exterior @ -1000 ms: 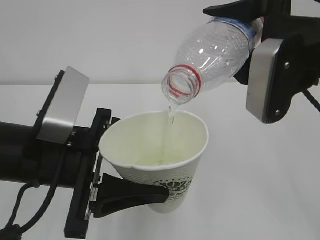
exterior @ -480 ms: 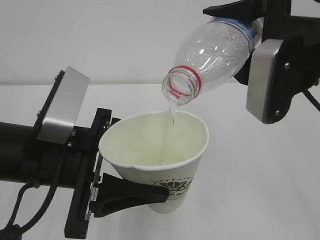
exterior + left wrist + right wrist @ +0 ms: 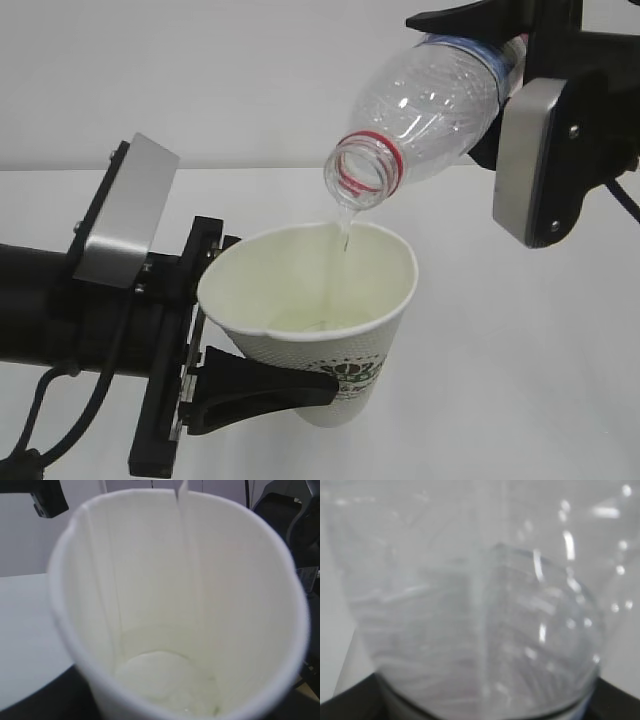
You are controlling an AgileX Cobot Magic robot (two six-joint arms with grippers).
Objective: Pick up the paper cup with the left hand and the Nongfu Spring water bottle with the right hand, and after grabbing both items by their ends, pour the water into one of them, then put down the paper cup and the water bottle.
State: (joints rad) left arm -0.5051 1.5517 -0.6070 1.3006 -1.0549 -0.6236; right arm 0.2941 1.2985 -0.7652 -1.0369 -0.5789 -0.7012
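The white paper cup (image 3: 345, 350) with its dark green logo is held above the table, tilted slightly, and my left gripper (image 3: 268, 322) holds its lower part; one black finger (image 3: 260, 387) crosses its front. The clear Nongfu Spring water bottle (image 3: 430, 100) is tipped mouth-down over the cup, its red neck ring just above the rim. My right gripper (image 3: 492, 70) holds the bottle's base end. A thin stream of water (image 3: 344, 228) falls into the cup. In the left wrist view the cup (image 3: 125, 580) holds a shallow pool of water (image 3: 165, 680). The bottle (image 3: 480, 620) fills the right wrist view.
A white table (image 3: 520, 380) lies under both arms, with a pale wall behind. The left arm's silver camera bracket (image 3: 125, 215) sits left of the cup. The right arm's grey housing (image 3: 540, 165) hangs right of the bottle.
Both arms hold still. The thin stream keeps running from the bottle's mouth into the cup.
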